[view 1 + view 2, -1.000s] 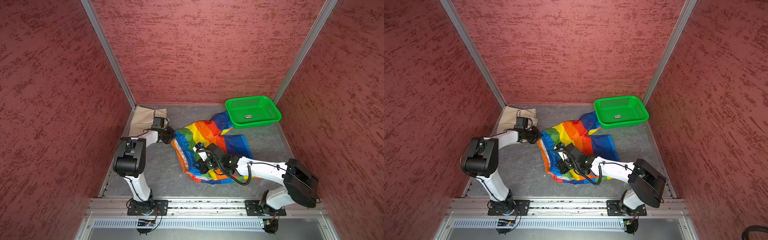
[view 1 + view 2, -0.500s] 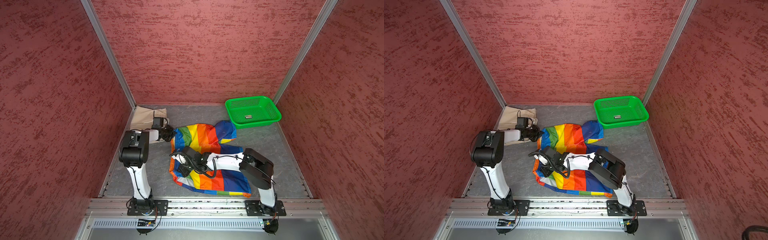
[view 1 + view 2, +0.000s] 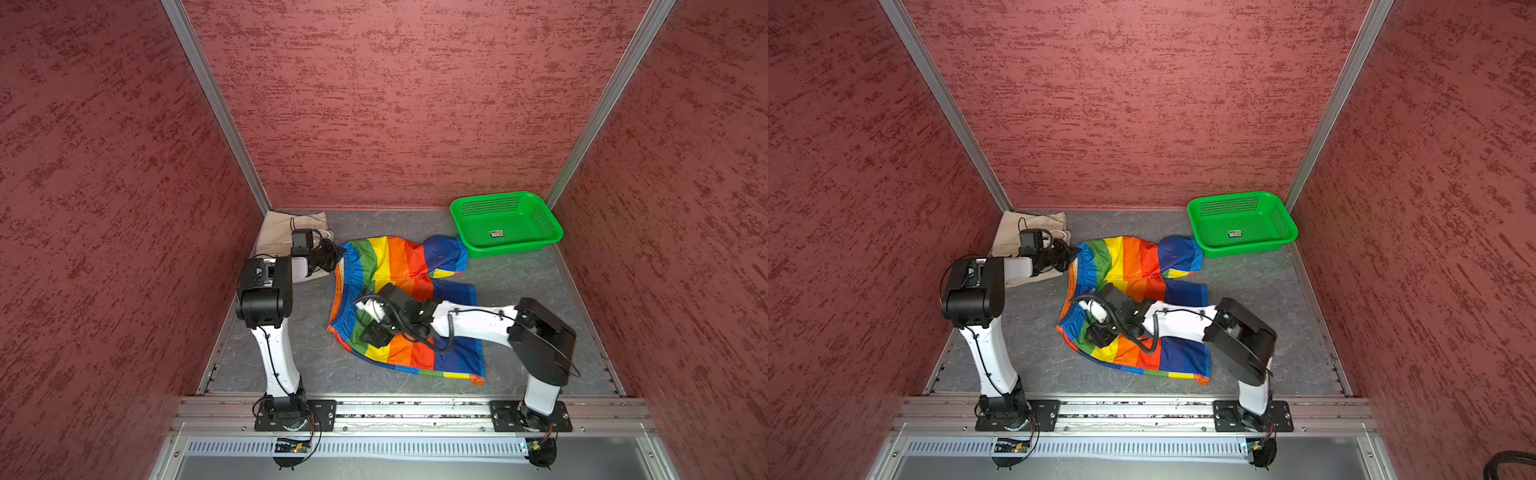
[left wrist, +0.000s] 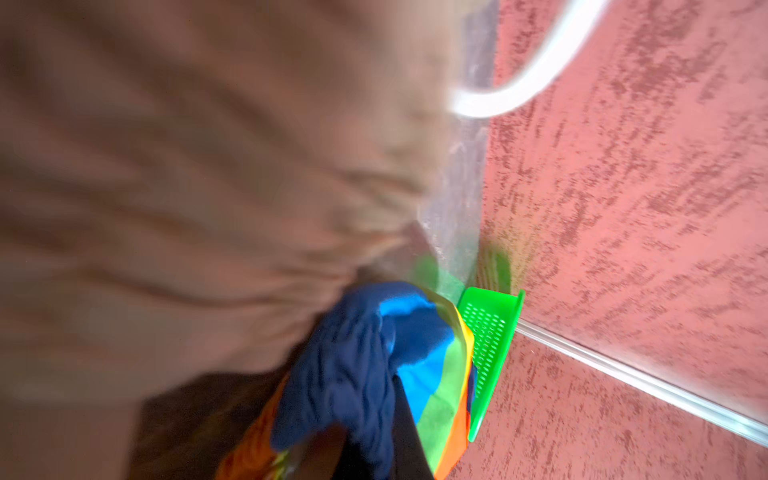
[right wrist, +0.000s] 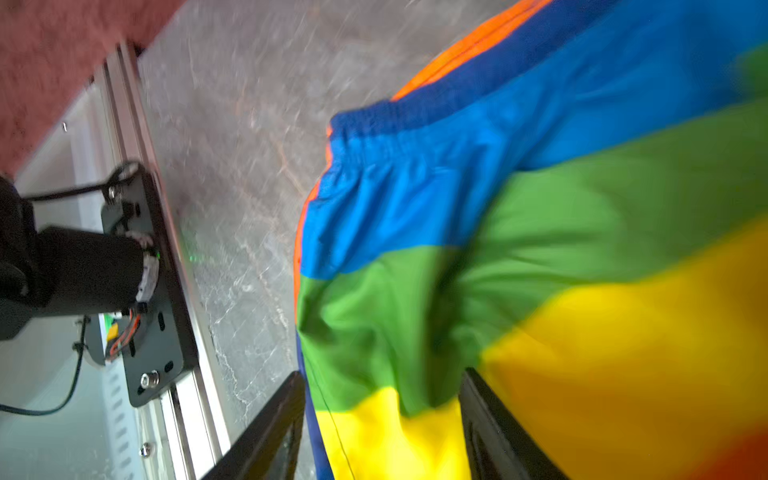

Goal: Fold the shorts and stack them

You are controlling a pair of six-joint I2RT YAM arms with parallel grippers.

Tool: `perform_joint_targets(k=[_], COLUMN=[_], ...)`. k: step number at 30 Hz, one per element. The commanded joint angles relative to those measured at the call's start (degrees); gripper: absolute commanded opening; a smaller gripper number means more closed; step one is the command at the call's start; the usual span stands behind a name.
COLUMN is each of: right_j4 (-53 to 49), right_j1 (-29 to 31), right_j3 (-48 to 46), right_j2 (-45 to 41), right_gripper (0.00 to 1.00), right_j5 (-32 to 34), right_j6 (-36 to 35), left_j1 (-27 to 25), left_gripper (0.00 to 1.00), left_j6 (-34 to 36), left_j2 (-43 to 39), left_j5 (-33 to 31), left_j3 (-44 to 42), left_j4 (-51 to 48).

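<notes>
Right elbow swung inward, then partly back out; right gripper (image 5: 382,374) jaws parted over rainbow shorts (image 3: 399,262) (wrist view only); left gripper (image 3: 336,253) pinches corner.

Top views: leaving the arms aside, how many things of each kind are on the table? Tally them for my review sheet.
Shorts: 2 (rainbow-striped shorts, beige shorts)
Basket: 1 (green basket)
Label: 1 (small label lying inside the basket, too small to read)
Total: 4
</notes>
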Motion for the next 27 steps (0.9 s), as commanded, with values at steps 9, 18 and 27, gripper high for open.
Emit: perform_joint_targets(k=[9, 18, 27], right_j4=[-7.50, -0.80, 4.51], right_j1=[-28.21, -45.32, -50.35], right_j3=[-12.44, -16.51, -5.89], right_j2=[-19.34, -20.53, -9.69], right_gripper=[0.65, 0.61, 0.60], right_j5=[18.67, 16.17, 11.75], right_j6=[11.55, 15.34, 18.00], left_j1=[0.27, -7.15, -18.94], left_gripper=[0.76, 0.67, 0.67], left_j6=[-0.03, 19.45, 27.48], left_j2=[-3.68, -17.32, -14.92], left_j5=[7.04, -10.18, -19.22], left_j3=[-1.14, 5.59, 15.85], left_j4=[0.27, -27.43, -37.74])
